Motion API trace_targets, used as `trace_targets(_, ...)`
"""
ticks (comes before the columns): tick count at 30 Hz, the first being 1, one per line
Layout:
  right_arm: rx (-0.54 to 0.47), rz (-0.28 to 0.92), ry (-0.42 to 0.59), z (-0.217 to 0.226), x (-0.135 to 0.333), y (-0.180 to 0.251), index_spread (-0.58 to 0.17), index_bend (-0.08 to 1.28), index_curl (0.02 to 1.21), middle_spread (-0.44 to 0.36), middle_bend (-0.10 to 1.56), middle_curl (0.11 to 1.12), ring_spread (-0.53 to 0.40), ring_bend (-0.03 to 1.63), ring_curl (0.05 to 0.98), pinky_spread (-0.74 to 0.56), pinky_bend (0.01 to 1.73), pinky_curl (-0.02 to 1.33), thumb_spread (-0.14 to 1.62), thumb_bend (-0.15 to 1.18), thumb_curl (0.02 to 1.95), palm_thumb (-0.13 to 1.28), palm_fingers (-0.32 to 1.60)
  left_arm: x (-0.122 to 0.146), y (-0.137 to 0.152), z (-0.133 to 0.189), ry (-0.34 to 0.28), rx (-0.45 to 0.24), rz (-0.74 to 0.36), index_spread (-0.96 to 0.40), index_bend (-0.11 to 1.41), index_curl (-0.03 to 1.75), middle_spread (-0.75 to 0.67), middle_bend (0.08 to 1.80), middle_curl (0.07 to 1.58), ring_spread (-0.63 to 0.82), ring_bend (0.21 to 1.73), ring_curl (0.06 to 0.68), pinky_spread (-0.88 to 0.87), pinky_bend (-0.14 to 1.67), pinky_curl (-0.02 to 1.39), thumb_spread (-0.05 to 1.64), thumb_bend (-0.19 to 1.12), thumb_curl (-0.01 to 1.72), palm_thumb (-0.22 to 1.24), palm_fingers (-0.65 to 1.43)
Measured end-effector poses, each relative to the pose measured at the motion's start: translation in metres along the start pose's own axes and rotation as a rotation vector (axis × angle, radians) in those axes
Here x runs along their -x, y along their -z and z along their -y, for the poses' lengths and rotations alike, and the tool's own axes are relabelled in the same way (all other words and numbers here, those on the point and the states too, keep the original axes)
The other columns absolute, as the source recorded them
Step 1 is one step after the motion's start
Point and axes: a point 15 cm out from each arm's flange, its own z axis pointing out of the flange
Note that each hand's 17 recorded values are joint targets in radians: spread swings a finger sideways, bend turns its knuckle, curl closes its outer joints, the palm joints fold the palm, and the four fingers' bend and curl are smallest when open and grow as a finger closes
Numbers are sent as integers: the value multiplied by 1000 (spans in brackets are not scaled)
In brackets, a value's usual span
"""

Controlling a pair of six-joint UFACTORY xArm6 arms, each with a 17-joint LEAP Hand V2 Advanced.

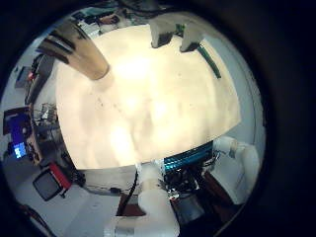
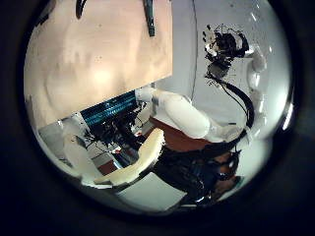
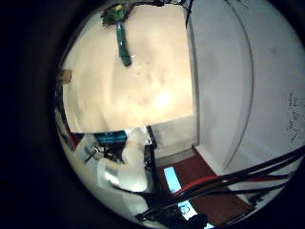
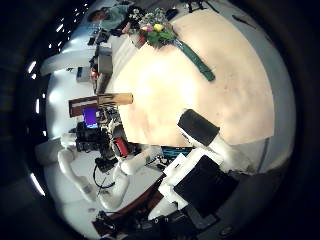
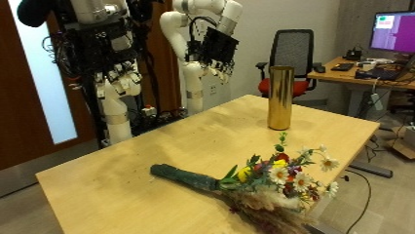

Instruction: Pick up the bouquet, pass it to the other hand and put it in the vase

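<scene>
- From the outside view, the bouquet (image 5: 259, 180) lay flat on the wooden table (image 5: 130, 161), near its front edge. Its dark green wrapped stems pointed toward the arms, and its yellow, white and red blooms pointed away from them.
- The tall gold vase (image 5: 279, 97) stood upright near the table's far edge, well apart from the bouquet.
- The right hand (image 5: 120, 76) hung above and behind the table with its fingers loose and slightly bent, holding nothing.
- The left hand (image 5: 214, 49) hung higher, beside the white wall. Its fingers drooped fairly straight, and it held nothing either.
- Only the outside view showed both hands together with both task things.
- The left little finger side palm view looked down on the tabletop from well above. It showed the vase (image 1: 87, 57) as a leaning cylinder, and the bouquet (image 1: 209, 61) only as a thin green stem strip by the far edge.
- The left thumb side palm view missed the flowers. It showed one part of the table, and the right hand (image 2: 231, 44) against the wall with its fingers spread.
- The right thumb side palm view gave the clearest look at the blooms of the bouquet (image 4: 165, 35), at the table's edge.
- The right little finger side palm view showed the bouquet (image 3: 122, 43) small, mostly its green wrap, with much white wall beside the table.
</scene>
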Motion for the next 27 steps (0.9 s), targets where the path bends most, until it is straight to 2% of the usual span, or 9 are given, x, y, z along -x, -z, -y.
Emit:
trace_targets(6, -22, -6, 22, 11, 9, -1, -251, 166, 287, 55, 296, 330, 107, 590, 151, 349, 450, 232, 1136, -21, 367, 593, 359, 4, -2, -1, 12, 0, -10, 128, 152, 270, 481, 235, 319, 606, 519, 208, 598, 280, 317, 896, -31, 313, 386, 1)
trace_targets(15, 73, 78, 43, 33, 29, -34, -226, 176, 289, 120, 337, 339, 106, 584, 147, 335, 440, 218, 1144, -21, 363, 583, 375, -3, -5, -1, -23, 10, -6, 128, 154, 270, 483, 231, 318, 610, 519, 207, 598, 281, 318, 898, -31, 313, 390, -2)
trace_targets(16, 79, 85, 31, 35, 30, -37, -213, 146, 284, 29, 300, 334, 106, 617, 157, 320, 467, 223, 1145, -20, 363, 582, 352, -4, -6, -2, -31, 13, -1, 128, 153, 269, 483, 233, 319, 607, 520, 208, 598, 280, 318, 898, -31, 312, 391, 0)
trace_targets(17, 84, 89, 19, 39, 32, -40, -232, 160, 280, 125, 431, 362, 107, 575, 142, 313, 425, 206, 1145, -20, 363, 582, 406, -4, -5, -3, -37, 13, 5, 128, 153, 269, 483, 234, 320, 606, 521, 209, 598, 280, 318, 898, -31, 312, 391, 0)
trace_targets(21, 69, 92, -41, 61, 37, -52, -146, 159, 292, 204, 353, 344, 107, 609, 155, 308, 456, 216, 1143, -23, 363, 575, 350, -10, -3, -6, -76, 20, 9, 128, 154, 269, 483, 235, 321, 609, 518, 208, 598, 280, 318, 904, -30, 311, 393, -1)
trace_targets(24, 26, 85, -98, 89, 33, -63, -219, 133, 264, 68, 334, 339, 107, 657, 166, 305, 496, 223, 1143, -24, 361, 567, 322, -12, -2, -7, -93, 16, 10, 128, 153, 269, 478, 236, 321, 606, 518, 208, 598, 280, 318, 906, -31, 311, 393, -1)
trace_targets(25, 6, 83, -110, 99, 32, -66, -220, 200, 279, 148, 370, 346, 112, 612, 152, 304, 477, 215, 1139, -29, 359, 556, 357, -13, -1, -6, -98, 16, 10, 128, 153, 269, 476, 236, 321, 605, 518, 208, 598, 280, 318, 907, -31, 310, 393, -1)
trace_targets(26, -10, 83, -122, 109, 30, -70, -134, 160, 279, 200, 381, 347, 115, 606, 153, 304, 483, 216, 1140, -26, 357, 548, 342, -13, -1, -6, -103, 18, 10, 128, 153, 269, 474, 237, 321, 605, 518, 207, 598, 280, 318, 907, -31, 310, 393, -1)
trace_targets(27, -22, 88, -136, 121, 29, -77, -162, 70, 257, 185, 406, 356, 117, 639, 164, 303, 502, 222, 1140, -25, 356, 546, 311, -14, 0, -6, -107, 15, 12, 128, 153, 269, 473, 237, 321, 605, 518, 207, 598, 280, 318, 907, -31, 310, 393, -1)
